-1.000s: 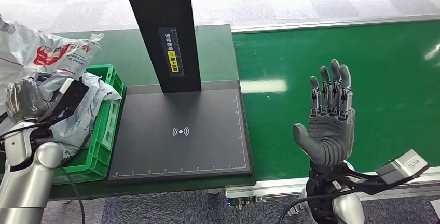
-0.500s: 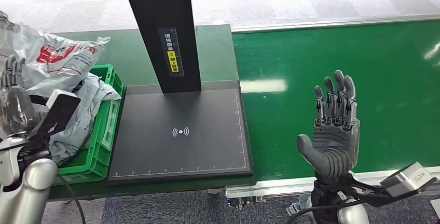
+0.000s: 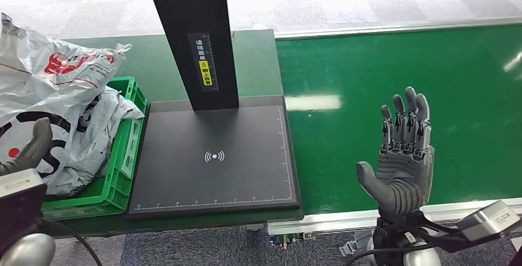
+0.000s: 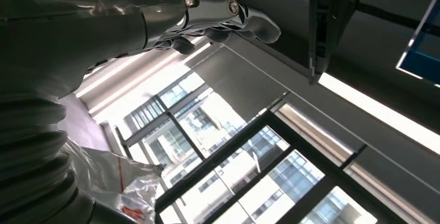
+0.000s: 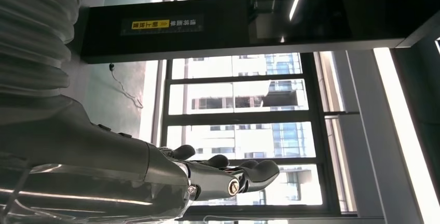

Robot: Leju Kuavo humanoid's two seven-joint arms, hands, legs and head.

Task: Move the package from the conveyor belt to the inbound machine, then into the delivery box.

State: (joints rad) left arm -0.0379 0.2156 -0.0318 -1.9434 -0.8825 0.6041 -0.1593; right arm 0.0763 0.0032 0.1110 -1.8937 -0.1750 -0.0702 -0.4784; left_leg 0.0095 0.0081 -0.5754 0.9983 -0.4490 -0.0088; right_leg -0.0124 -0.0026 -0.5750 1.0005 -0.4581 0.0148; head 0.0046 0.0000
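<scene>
Meanwhile, the left hand [image 3: 28, 152] sits low at the head view's 8 o'clock edge, fingers loose and apart in the left wrist view, holding nothing. Just beyond it, toward 11 o'clock, lies the package [image 3: 46, 84], a crumpled white poly bag with red print, heaped on other grey bags in the green delivery box [image 3: 123, 155]. Its long axis runs roughly from 8 to 2 o'clock, and its upper end rises above the crate's rim. To the box's 3 o'clock, touching its side, stands the inbound machine [image 3: 215, 155], a black scan plate with a tall dark column at its back.

Farther out at 4 o'clock, the right hand [image 3: 403, 155] is raised palm-open, fingers straight and close side by side, holding nothing, over the near edge of the green conveyor belt [image 3: 431, 69], well apart from the bag.

Judging from this, the left hand is far nearer the package; the drop looks done, and no further parcel shows on the belt.
</scene>
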